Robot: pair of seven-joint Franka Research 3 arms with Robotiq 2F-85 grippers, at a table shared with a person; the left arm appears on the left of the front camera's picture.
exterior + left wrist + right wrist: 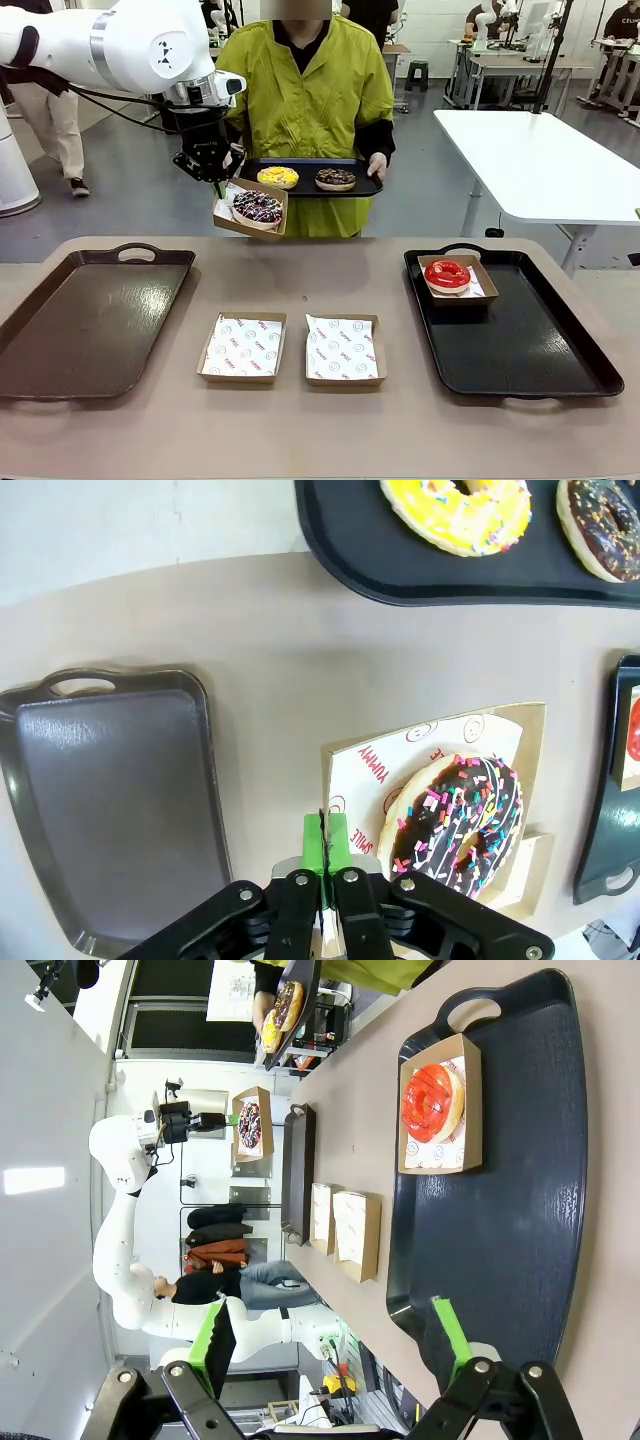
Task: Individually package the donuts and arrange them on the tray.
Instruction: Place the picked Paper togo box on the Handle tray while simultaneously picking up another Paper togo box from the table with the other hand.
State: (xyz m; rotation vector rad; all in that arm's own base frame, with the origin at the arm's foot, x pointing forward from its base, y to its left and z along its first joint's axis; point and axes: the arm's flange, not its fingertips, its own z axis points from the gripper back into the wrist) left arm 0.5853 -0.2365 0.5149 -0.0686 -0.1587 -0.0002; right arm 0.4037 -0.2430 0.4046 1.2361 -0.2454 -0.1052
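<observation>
The desk (300,430) is spanned almost edge to edge. An empty brown tray (90,320) is set at its left end and a black tray (520,350) at its right, with bare surface between them and along the near edge. A third, dark tray (306,182) is held by a person (305,90) just beyond the far edge. Two empty paper-lined boxes (242,347) (343,350) are laid side by side between the desk trays, slightly apart.

At the black tray's far left corner a box (478,290) with the red donut (447,274) is seated, and the rest of that tray is bare. The yellow donut (278,177) and a chocolate donut (336,179) are carried on the person's tray.

A further box (228,222) with the sprinkled chocolate donut (258,207) is held aloft over the far edge, tilted, its rim pinched between the left gripper's (325,845) closed fingers. The right gripper's (330,1335) fingers are spread wide and empty off to the right of the black tray.
</observation>
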